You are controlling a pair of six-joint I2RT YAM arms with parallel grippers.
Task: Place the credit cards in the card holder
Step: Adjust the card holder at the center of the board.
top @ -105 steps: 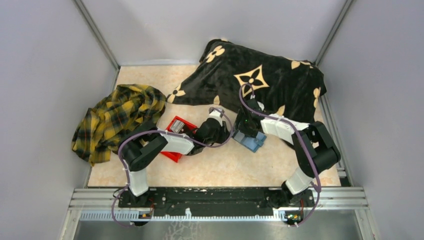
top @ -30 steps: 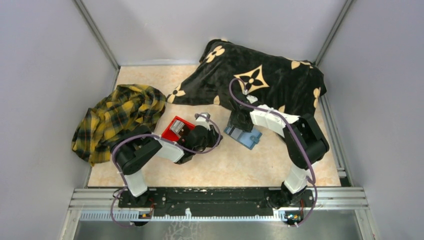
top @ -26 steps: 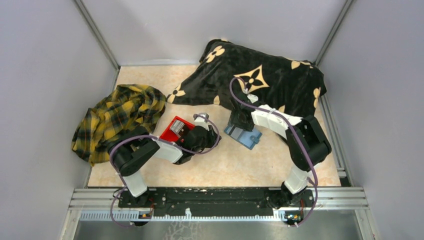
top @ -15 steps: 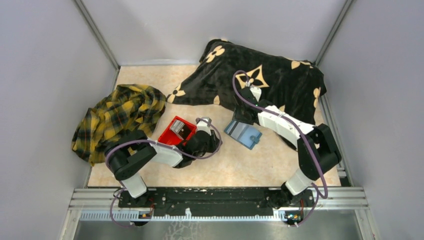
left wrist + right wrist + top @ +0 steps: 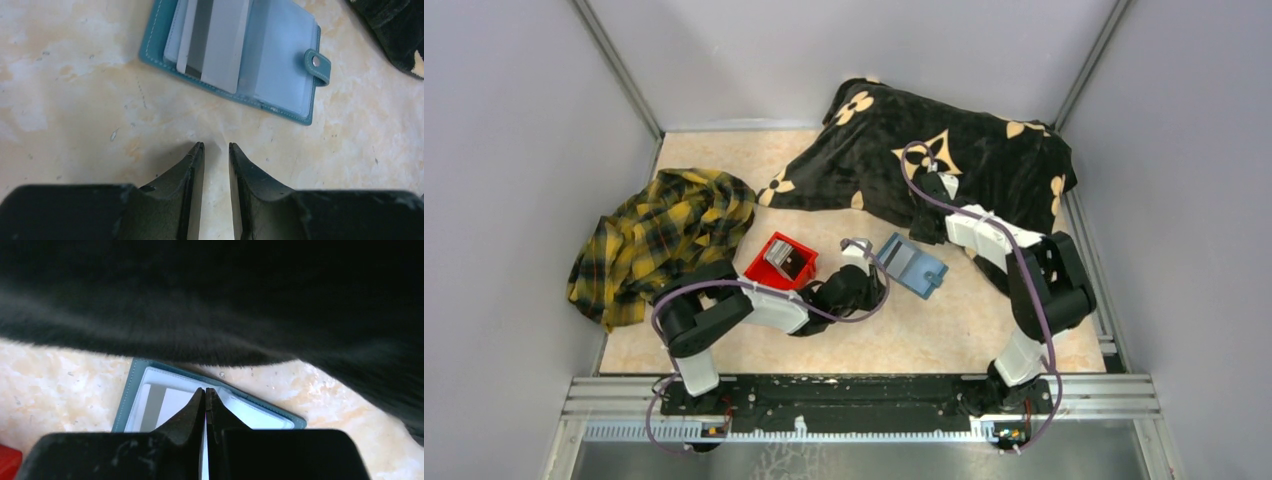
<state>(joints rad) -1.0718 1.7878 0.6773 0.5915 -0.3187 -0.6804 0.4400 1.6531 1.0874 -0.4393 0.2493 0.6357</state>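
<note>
Hanging above the marbled beige table [image 5: 944,330], left pincer [image 5: 216,147] stands ajar, right pincer [image 5: 205,390] closed.

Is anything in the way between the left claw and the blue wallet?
No. Only a strip of table lies between the left gripper and the open card holder; nothing visible blocks the way.

Soft, even light from overhead fills the top view, which is sharp throughout, with only faint shadows under the arms on the pale tabletop [image 5: 944,330]. The left wrist view is bright and crisp on the holder [image 5: 280,65], with mild glare at the left. The right wrist view is dim: the cloth [image 5: 210,290] is a blurred black mass and the jaws are near-black silhouettes.
</note>
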